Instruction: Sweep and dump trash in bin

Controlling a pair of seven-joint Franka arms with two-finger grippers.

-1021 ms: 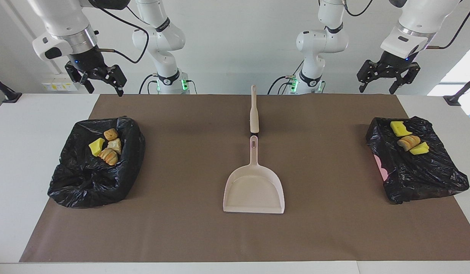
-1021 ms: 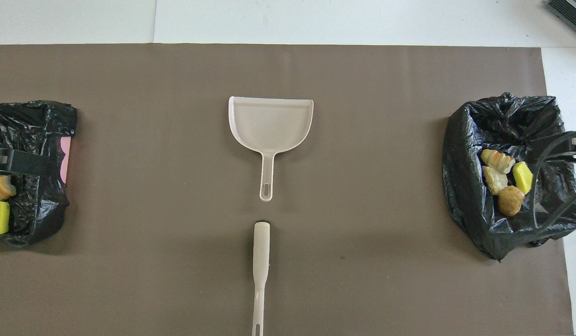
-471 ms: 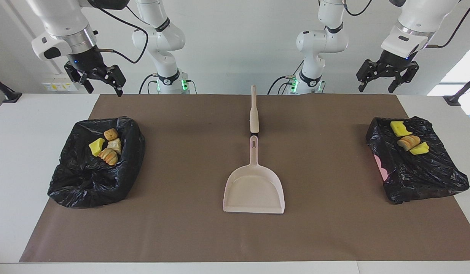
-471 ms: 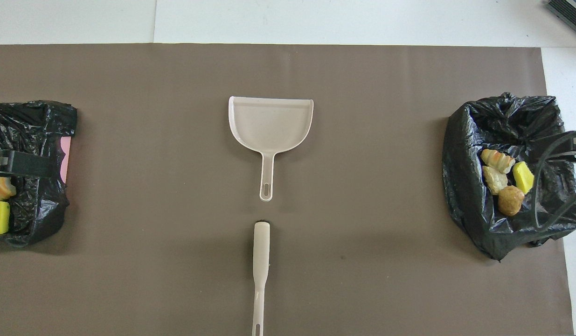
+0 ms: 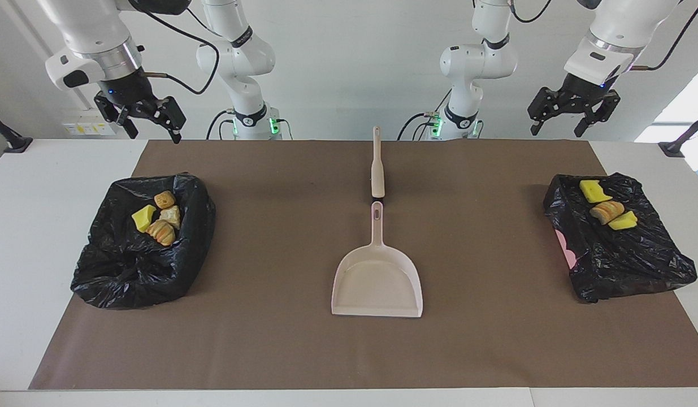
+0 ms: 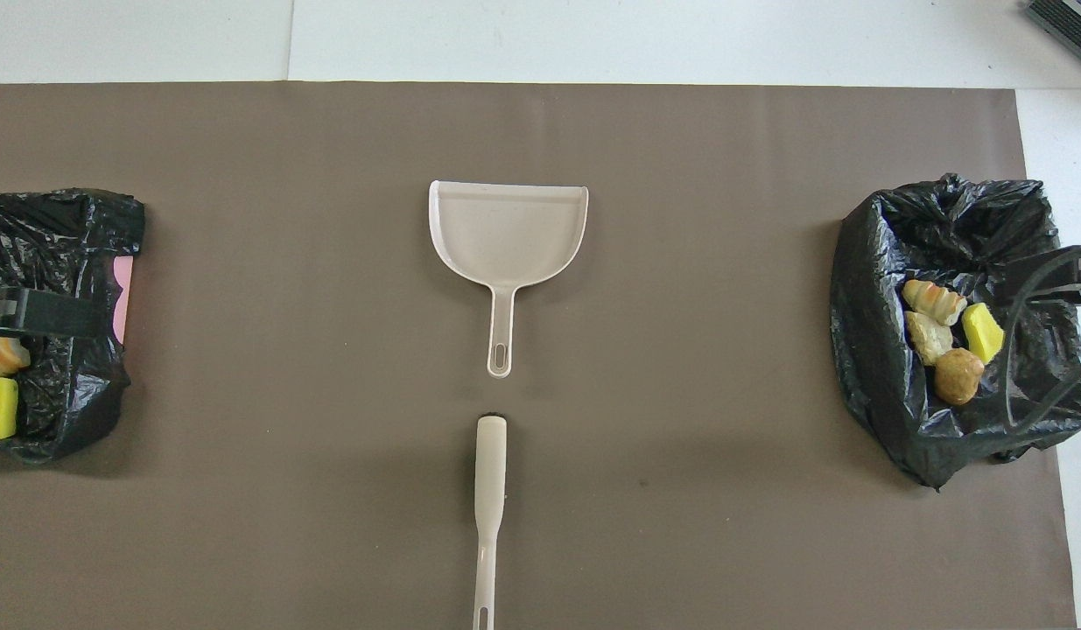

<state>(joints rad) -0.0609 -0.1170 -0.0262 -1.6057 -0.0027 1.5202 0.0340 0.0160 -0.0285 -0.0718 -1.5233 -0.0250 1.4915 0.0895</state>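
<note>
Both tools raised, trash (image 5: 158, 217) bagged below

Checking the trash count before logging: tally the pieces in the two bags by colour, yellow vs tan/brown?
Yellow sponge pieces: 3, namely one in the bag at the right arm's end and two in the bag at the left arm's end
Tan/brown bread-like lumps: 4, namely three in the right arm's bag and one in the left arm's
Total: 7
</note>
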